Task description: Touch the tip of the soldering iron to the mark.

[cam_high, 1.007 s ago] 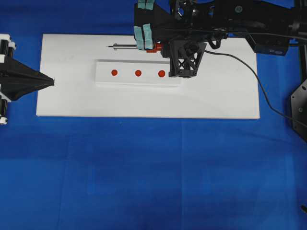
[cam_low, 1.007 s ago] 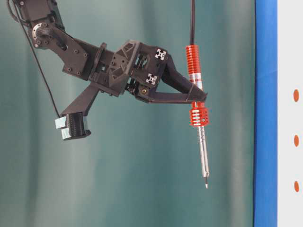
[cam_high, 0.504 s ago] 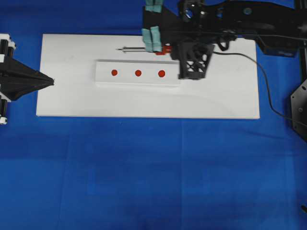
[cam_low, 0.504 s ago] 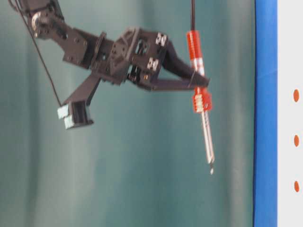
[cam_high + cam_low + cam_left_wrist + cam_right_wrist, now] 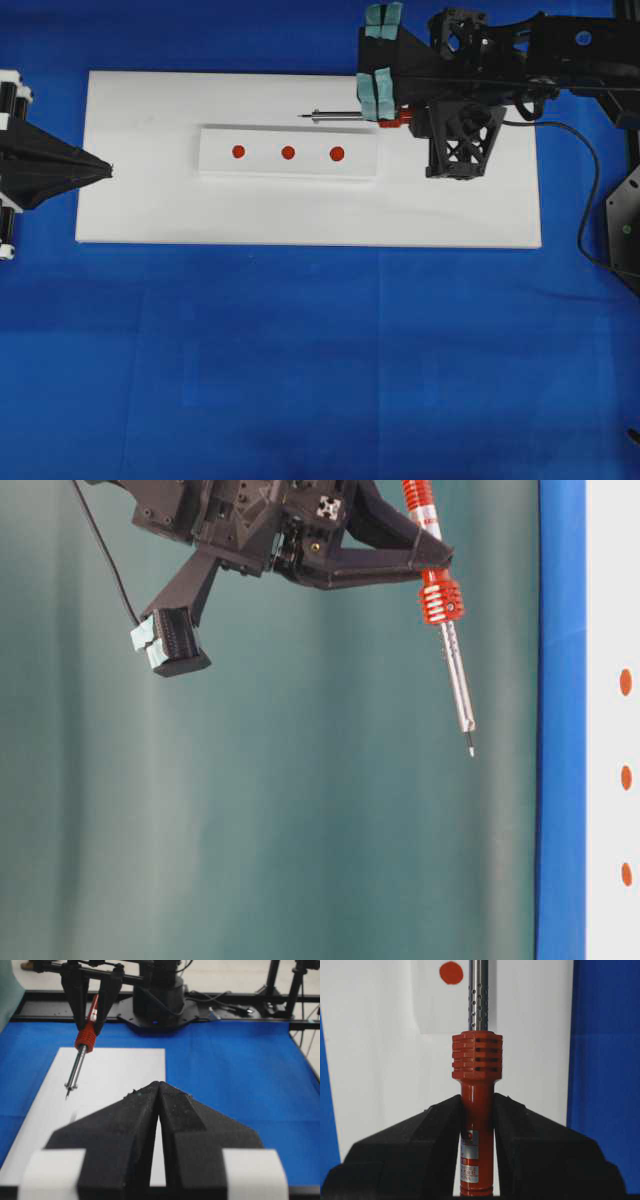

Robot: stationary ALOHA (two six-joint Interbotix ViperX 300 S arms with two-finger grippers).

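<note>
A: Where is the soldering iron (image 5: 476, 1110) located?

B: It is clamped by its orange-red handle between the jaws of the right gripper (image 5: 476, 1125), just behind the ribbed collar. It is held in the air above the white board (image 5: 140, 200), with the silver shaft pointing toward the left of the overhead view. The tip (image 5: 301, 117) is seen just beyond the far edge of the raised white strip (image 5: 215, 165), clear of it.

A: How are the marks arranged?

B: Three red marks (image 5: 288, 153) are set in a row on the strip. None is touched by the tip.

A: What is noted of the cord and the other arm?

B: A black cord (image 5: 585, 200) is routed from the handle off to the right. The left gripper (image 5: 158, 1091) is held with its jaws pressed together, nothing between them, at the left edge of the board, over the blue counter (image 5: 320, 360).
</note>
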